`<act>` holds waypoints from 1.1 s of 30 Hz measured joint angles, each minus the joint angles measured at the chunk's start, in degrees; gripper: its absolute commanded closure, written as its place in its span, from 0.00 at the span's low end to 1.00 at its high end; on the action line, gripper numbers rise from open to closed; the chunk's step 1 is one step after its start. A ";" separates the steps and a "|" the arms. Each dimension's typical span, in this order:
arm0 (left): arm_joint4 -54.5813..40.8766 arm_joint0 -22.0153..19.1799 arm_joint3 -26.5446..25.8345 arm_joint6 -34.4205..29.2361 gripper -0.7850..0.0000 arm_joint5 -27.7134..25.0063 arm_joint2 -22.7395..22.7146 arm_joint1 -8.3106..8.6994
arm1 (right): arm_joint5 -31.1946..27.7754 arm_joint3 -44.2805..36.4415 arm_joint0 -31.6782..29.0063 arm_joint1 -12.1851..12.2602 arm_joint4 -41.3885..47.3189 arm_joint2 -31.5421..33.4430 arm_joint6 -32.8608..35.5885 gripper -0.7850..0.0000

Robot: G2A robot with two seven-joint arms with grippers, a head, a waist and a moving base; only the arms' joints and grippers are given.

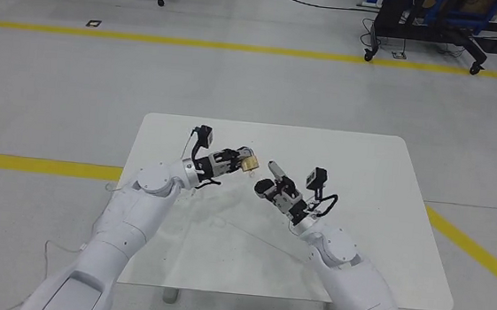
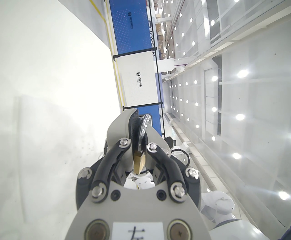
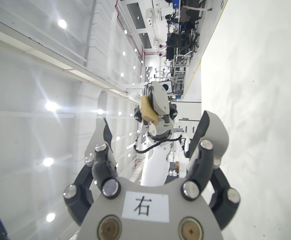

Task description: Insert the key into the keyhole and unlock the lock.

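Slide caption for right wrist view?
Open right gripper faces the lock held in the left gripper.

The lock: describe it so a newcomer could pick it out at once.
Find the white table; over its middle hangs the left end effector. It is shut on the lock, a small block with a silver shackle. Nothing else among the white and black parts is brass-coloured.

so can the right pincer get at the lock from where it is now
Probably yes. The lock is clamped in the left pincer with its brass body exposed toward the right pincer, which is open, and nothing stands between the two.
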 measured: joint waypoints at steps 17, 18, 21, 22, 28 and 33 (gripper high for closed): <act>-2.12 0.21 0.34 -1.77 1.00 0.44 -1.27 0.05 | 2.85 4.01 3.71 -1.15 5.09 -2.07 8.07 0.67; -2.13 0.16 0.42 -1.86 1.00 0.51 -1.26 0.03 | 2.81 4.17 3.78 -1.20 5.27 -2.09 8.38 0.68; -2.12 0.04 0.56 -2.01 1.00 0.64 -1.21 -0.03 | 3.12 4.69 3.98 -1.31 6.00 -2.04 9.22 0.76; -2.12 0.01 0.59 -2.06 1.00 0.65 -1.20 -0.04 | 3.28 4.90 4.09 -1.34 6.21 -2.00 9.46 0.80; -1.90 -0.39 1.12 -2.60 1.00 1.23 -0.83 -0.22 | 4.22 6.13 4.72 -1.56 8.29 -1.68 11.40 0.99; -1.83 -0.84 1.63 -3.62 1.00 1.54 -0.44 -0.39 | 6.48 7.49 5.38 -1.74 12.08 -0.91 13.70 1.00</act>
